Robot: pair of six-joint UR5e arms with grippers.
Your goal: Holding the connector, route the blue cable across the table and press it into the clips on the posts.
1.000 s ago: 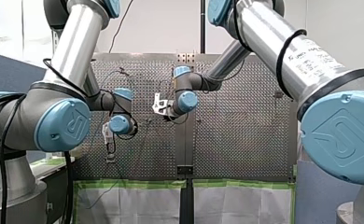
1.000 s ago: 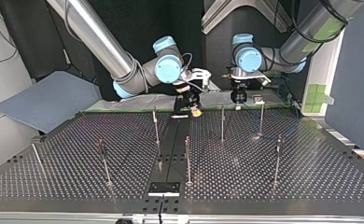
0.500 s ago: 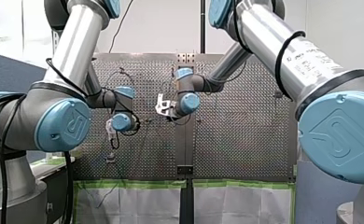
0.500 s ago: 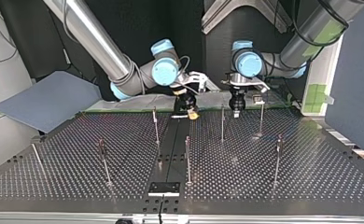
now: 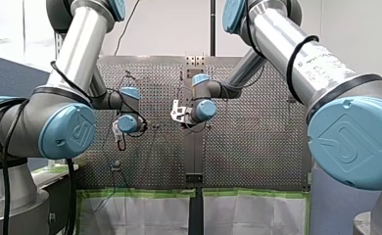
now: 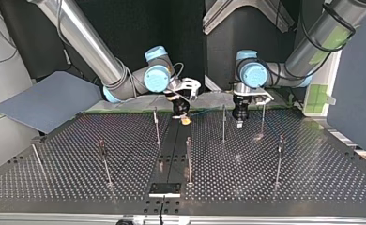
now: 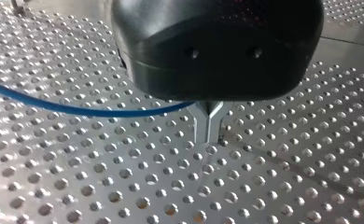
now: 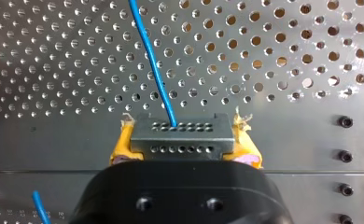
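Both had moved out over the table point(image 6: 289, 187): my right gripper point(image 8: 184, 150) clamped on the connector point(image 8: 180, 133), my left gripper point(image 7: 208, 126) pinched shut on the blue cable point(image 7: 77, 110) near a post point(image 6: 224, 124), so clipping could start.

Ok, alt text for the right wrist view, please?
My right gripper clamps a grey connector between yellow pads. A blue cable leaves the connector's far row of holes and runs ahead over the perforated table.

The blue cable point(image 7: 77, 111) disappears behind my left gripper point(image 7: 208, 137) body.
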